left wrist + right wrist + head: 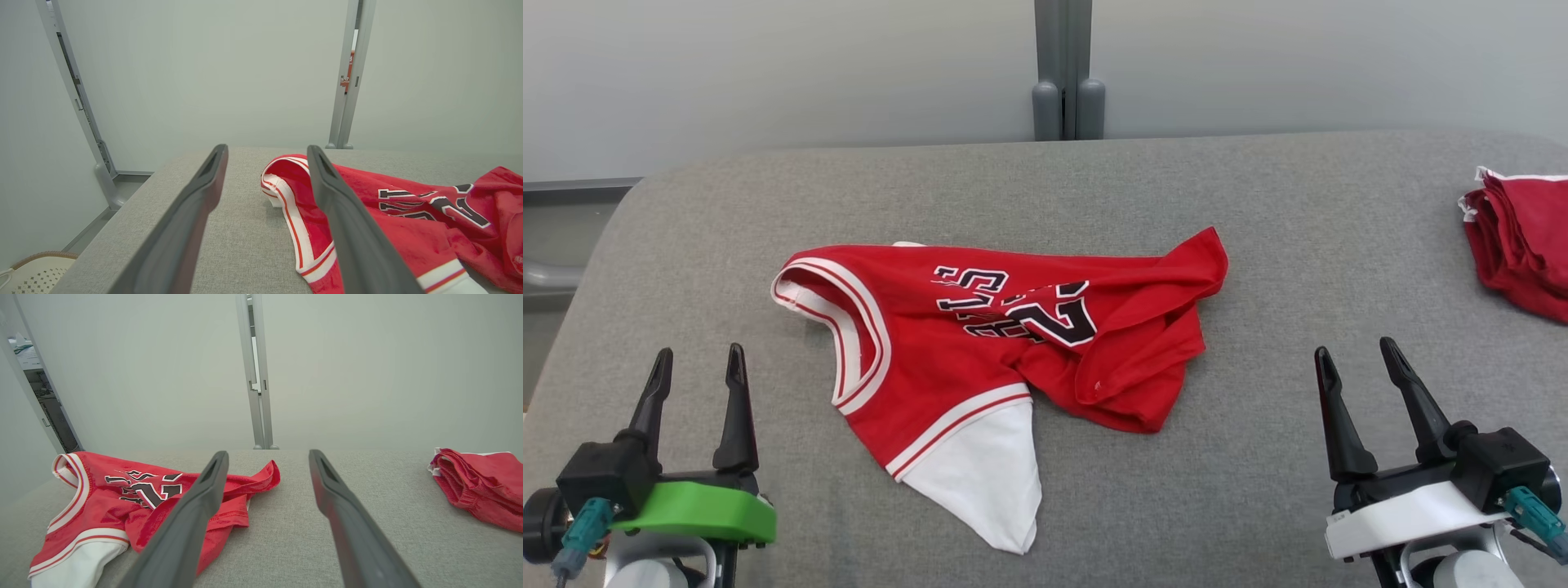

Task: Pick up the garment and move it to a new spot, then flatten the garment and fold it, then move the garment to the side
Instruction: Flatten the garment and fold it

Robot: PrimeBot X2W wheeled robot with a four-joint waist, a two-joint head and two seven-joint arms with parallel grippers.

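Note:
The garment is a red jersey with white trim and black-and-white numbers, lying crumpled in the middle of the grey table, a white panel pointing toward me. It also lies at the right in the left wrist view and at the left in the right wrist view. My left gripper hovers open at the lower left, apart from the garment, nothing between its fingers. My right gripper stands open at the lower right, also clear of the cloth, its fingers over bare table.
A second red cloth, folded with white edging, lies at the table's right edge, also in the right wrist view. A grey post rises behind the table against a pale wall. A perforated white basket sits on the floor left of the table.

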